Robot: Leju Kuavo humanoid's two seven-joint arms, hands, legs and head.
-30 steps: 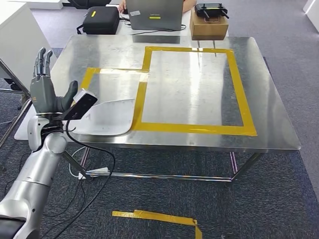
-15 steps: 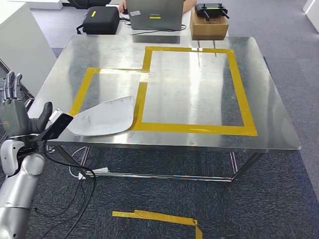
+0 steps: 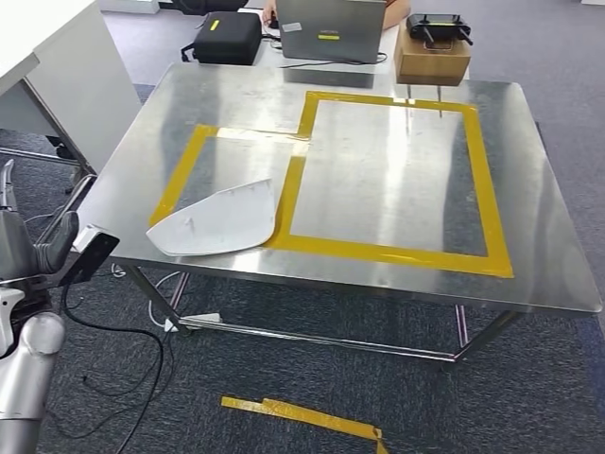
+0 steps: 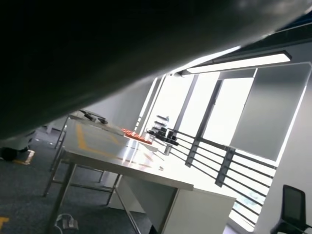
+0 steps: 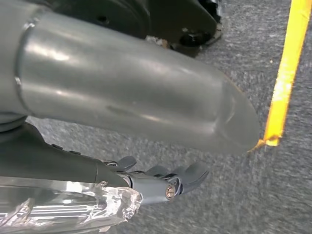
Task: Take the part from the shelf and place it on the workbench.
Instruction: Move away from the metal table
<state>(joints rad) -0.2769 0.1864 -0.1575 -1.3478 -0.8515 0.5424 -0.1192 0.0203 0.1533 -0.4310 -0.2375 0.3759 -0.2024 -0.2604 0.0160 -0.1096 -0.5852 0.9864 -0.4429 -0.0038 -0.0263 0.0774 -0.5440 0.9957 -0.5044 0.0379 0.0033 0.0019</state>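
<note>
My left hand (image 3: 22, 248) sits at the lower left edge of the head view, cut off by the frame; I see its grey palm and thumb, nothing rests in it, and the thumb stands apart from the rest, but the other fingers run out of the picture. The black wrist camera (image 3: 91, 257) juts from it toward the table's corner. My left wrist view is about a third covered by a dark blur, so it tells me nothing of the fingers.

My right hand (image 5: 165, 180) appears in the right wrist view over grey carpet, its dark fingers lying straight and close together with nothing between them; much of it is hidden behind a thick grey cover, so I cannot tell how the whole hand stands.

One part (image 3: 217, 219), a flat white sheet with a curved edge, lies on the steel workbench (image 3: 542, 236) in the left centre of the head view, inside the smaller of two yellow tape outlines (image 3: 400, 253), its right tip touching the tape. At the top edge stand one black case (image 3: 228, 36), one laptop (image 3: 330, 28) and one cardboard box (image 3: 432, 59), the laptop partly cut off. One loose yellow tape strip (image 3: 303, 414) lies on the carpet below.
</note>
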